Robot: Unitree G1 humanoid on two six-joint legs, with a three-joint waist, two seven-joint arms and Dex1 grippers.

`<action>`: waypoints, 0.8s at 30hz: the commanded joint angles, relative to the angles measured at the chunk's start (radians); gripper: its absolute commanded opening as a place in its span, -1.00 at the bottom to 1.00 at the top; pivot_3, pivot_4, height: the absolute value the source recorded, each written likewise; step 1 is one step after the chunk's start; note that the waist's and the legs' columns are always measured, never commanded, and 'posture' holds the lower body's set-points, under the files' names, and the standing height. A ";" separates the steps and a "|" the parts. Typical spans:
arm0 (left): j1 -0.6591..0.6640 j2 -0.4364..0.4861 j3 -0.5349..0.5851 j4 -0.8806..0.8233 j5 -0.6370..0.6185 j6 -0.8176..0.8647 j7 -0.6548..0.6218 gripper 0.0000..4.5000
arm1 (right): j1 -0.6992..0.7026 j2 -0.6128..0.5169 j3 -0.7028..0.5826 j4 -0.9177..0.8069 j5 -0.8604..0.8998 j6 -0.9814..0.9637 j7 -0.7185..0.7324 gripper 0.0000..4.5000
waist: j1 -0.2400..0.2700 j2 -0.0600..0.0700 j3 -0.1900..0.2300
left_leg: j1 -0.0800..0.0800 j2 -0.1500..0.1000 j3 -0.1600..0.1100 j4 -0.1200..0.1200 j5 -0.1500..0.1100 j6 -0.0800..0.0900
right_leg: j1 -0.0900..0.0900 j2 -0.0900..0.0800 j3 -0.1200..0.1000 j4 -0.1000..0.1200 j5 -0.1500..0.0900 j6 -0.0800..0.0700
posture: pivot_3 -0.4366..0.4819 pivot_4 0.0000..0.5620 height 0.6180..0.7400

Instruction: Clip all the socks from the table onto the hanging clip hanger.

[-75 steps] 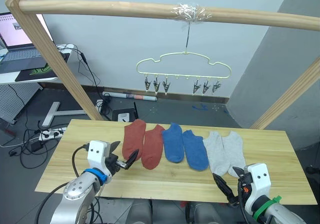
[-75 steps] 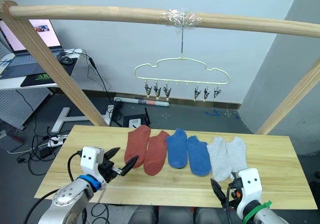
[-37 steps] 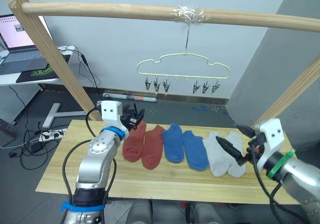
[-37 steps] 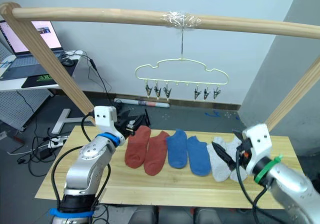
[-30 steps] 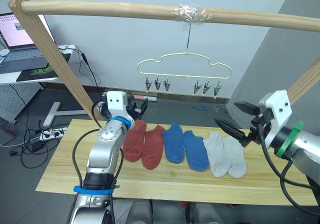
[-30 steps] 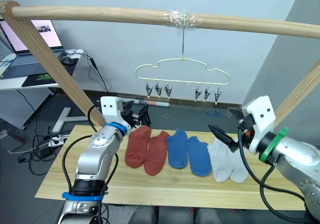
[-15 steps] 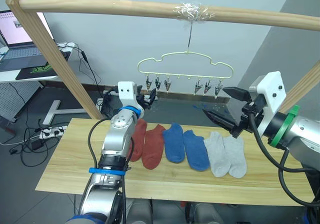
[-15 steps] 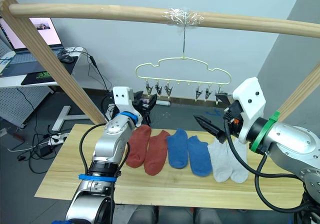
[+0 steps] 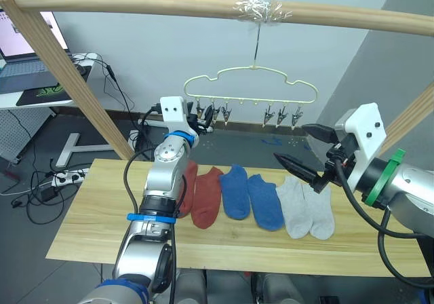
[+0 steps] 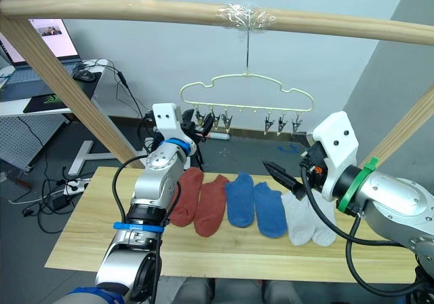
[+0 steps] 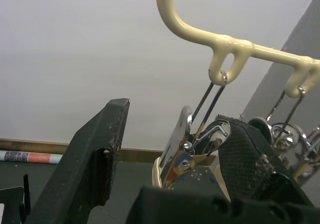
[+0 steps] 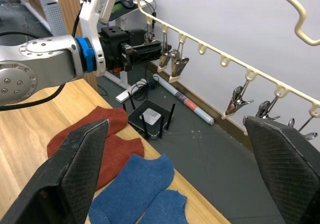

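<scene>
Left gripper [image 9: 199,119]: raised at the leftmost clip [image 11: 182,144] of the clip hanger [image 9: 252,80], its black fingers [image 11: 97,151] spread wide with the clip between them; nothing is held.

Clip hanger: pale wire outline hanging by its hook from a taped spot on the wooden pole [image 9: 203,4], clips dangling in two groups of three, none holding a sock.

Socks on the table [image 9: 88,209]: all six lie in a row, two rust-red socks [image 9: 203,194] at the left end, partly behind the left arm, two blue socks [image 9: 251,194] in the middle, two grey socks [image 9: 306,209] at the right end.

Right gripper [image 9: 308,156]: hovering above the grey pair and below the right-hand clips, pincer gaping, empty.

Step in hand: it looks like the left arm is lining up to squeeze the end clip, or to steady the hanger, though no sock is yet lifted to feed it.

Doing it well: the hanger swings freely on its hook, so the fingers should probably close squarely on the clip's two metal handles, gently, without shoving the wire sideways; a glancing touch could set the whole frame rocking.

Partner move: the right gripper would need to pinch a sock by its cuff edge and bring that edge up into the opened clip.
</scene>
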 commanded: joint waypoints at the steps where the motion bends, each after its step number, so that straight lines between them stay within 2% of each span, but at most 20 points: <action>1: -0.024 0.004 0.005 -0.016 0.005 -0.026 0.001 0.35 | 0.000 -0.014 -0.005 -0.026 0.018 -0.037 -0.016 1.00 | -0.001 0.000 0.000 | 0.000 0.000 0.000 0.000 0.000 0.000 | 0.000 0.000 0.000 0.000 0.000 0.000 | -0.03 -0.28 1.00; 5: -0.029 0.003 0.012 -0.011 0.002 -0.039 0.002 0.35 | 0.004 -0.020 0.003 -0.027 0.028 -0.049 -0.031 1.00 | -0.002 0.000 0.000 | -0.003 0.000 -0.001 0.000 0.000 0.000 | -0.003 0.000 -0.001 0.000 0.000 0.000 | -0.02 -0.27 1.00; 7: -0.032 0.000 0.012 -0.007 0.003 -0.045 0.002 0.20 | 0.006 -0.024 0.005 -0.026 0.032 -0.054 -0.034 1.00 | -0.002 0.000 0.001 | -0.004 0.000 -0.001 0.000 0.000 0.000 | -0.004 0.000 -0.001 0.000 0.000 0.000 | -0.02 -0.27 1.00; 13: -0.031 -0.003 0.012 -0.001 0.002 -0.053 -0.001 -0.55 | 0.013 -0.032 0.011 -0.027 0.041 -0.069 -0.043 1.00 | -0.003 0.000 0.002 | -0.005 0.000 -0.001 0.000 0.000 0.000 | -0.005 0.000 -0.001 0.000 0.000 0.000 | -0.03 -0.26 1.00; 16: -0.030 -0.004 0.011 0.000 0.002 -0.055 -0.001 -0.85 | 0.021 -0.034 0.013 -0.031 0.048 -0.076 -0.052 1.00 | -0.004 0.000 0.002 | -0.005 0.000 -0.001 0.000 0.000 0.000 | -0.005 0.000 -0.001 0.000 0.000 0.000 | -0.03 -0.25 1.00; 24: -0.033 0.005 0.025 -0.032 -0.032 -0.011 -0.024 -0.86 | 0.051 -0.048 0.015 -0.001 0.050 -0.078 -0.066 1.00 | -0.008 0.000 0.002 | -0.005 0.000 -0.001 0.000 0.000 0.000 | -0.005 0.000 -0.001 0.000 0.000 0.000 | -0.01 -0.26 1.00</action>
